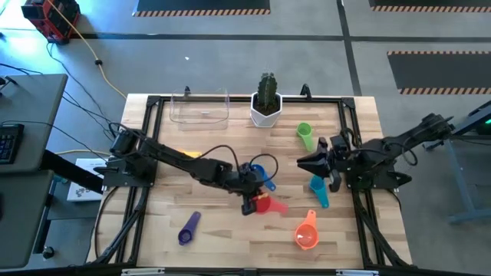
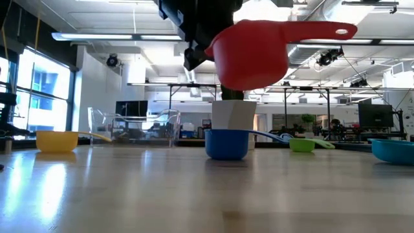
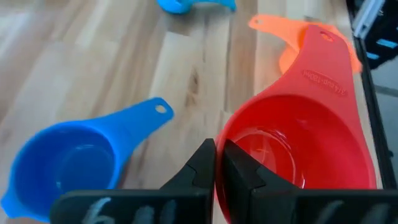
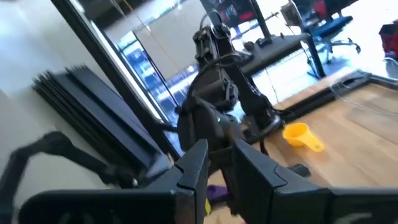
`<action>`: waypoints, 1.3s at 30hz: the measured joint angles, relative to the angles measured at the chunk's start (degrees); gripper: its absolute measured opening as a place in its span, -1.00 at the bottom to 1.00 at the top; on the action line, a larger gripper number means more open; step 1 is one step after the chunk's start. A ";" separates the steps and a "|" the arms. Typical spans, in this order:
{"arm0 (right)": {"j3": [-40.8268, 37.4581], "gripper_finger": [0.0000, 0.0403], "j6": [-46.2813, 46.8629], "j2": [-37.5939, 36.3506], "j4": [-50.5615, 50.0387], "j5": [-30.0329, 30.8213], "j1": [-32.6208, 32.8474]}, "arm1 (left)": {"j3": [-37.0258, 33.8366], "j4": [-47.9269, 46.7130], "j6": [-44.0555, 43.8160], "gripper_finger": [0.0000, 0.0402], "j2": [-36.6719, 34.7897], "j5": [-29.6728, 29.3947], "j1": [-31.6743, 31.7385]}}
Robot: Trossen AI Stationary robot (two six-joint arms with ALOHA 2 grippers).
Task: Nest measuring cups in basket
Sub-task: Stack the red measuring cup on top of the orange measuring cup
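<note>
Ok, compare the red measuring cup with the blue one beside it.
The red measuring cup hangs in the air, pinched at its rim by the left gripper; the blue measuring cup sits free on the table. In the left wrist view, red's handle is broader than blue's. Both are upright, empty plastic scoops with a holed handle.

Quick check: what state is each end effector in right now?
Left end effector: shut on the red measuring cup's rim, cup lifted off the table.
Right end effector: slightly open, holding nothing.
</note>
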 joint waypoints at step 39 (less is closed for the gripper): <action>11.46 -0.67 29.10 20.27 -36.67 -4.59 -0.02 | 8.77 -15.26 11.43 -0.96 0.01 -1.34 1.06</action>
